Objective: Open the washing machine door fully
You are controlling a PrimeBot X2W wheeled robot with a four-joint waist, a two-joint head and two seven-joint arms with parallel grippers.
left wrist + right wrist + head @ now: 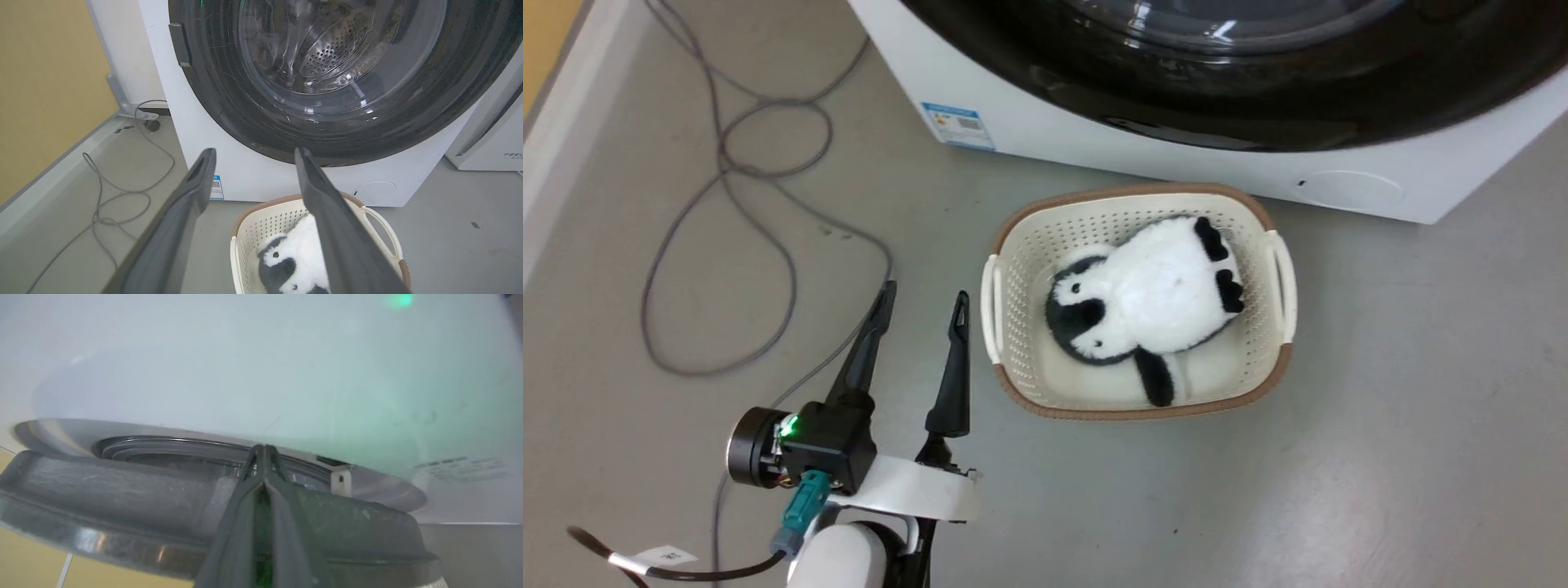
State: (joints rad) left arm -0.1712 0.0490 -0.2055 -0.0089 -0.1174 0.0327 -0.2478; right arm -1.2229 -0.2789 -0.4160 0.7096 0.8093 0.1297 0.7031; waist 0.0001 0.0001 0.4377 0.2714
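Note:
The washing machine door [1258, 106], a glossy black ring, runs along the top of the head view. In the left wrist view the washing machine door [229, 102] faces me, and the steel drum shows through its glass window [327, 49]. My left gripper [925, 292] hovers open above the floor, left of the basket and short of the machine, nothing between its fingers [192, 192]. In the right wrist view my right gripper [264, 447] is shut, its tips lying in the gap between the door's dark inner rim [102, 490] and the white machine front [245, 367]. That gap shows the door ajar.
A cream basket [1135, 193] holding a black-and-white penguin plush [1152, 302] stands on the floor just before the machine. Grey cable [727, 163] loops over the floor to the left. Another white appliance [498, 134] stands to the right of the machine, and a yellow wall [41, 81] to the left.

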